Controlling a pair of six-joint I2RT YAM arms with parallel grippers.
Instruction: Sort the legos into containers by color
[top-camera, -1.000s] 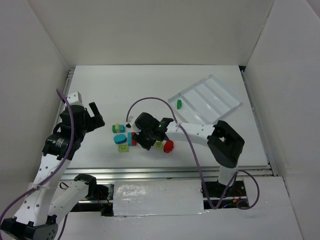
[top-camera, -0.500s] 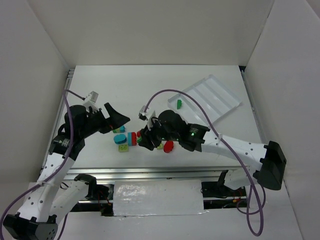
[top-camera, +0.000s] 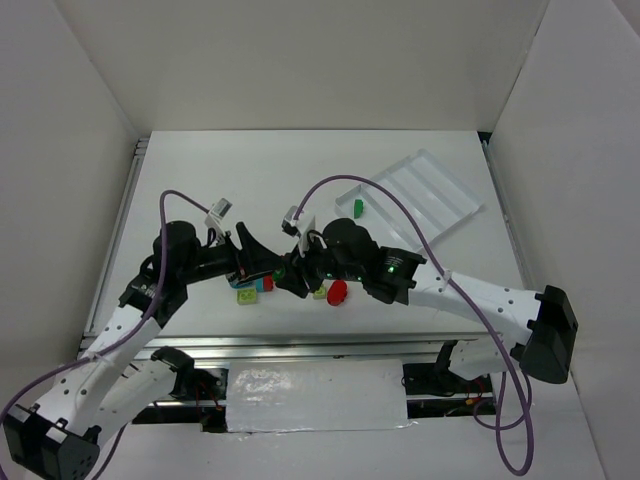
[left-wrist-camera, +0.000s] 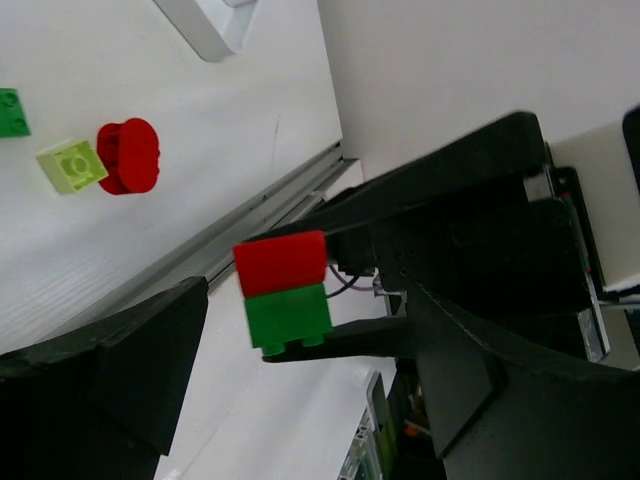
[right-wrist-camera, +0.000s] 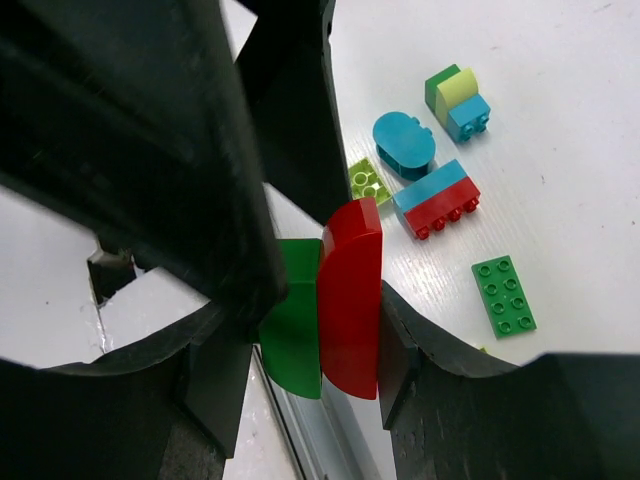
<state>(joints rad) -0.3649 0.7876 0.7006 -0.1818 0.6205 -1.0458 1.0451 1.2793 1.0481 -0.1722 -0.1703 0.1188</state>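
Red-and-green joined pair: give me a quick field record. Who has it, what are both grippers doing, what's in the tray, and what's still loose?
Item: joined pair, red brick stuck to green brick, held aloft
Holder: right gripper, shut on it
Other arm: left gripper, open, fingers either side of the pair, not gripping
Tray: white tray holds one green brick
Loose: red round brick, cyan round brick, cyan-on-red stack, green plate
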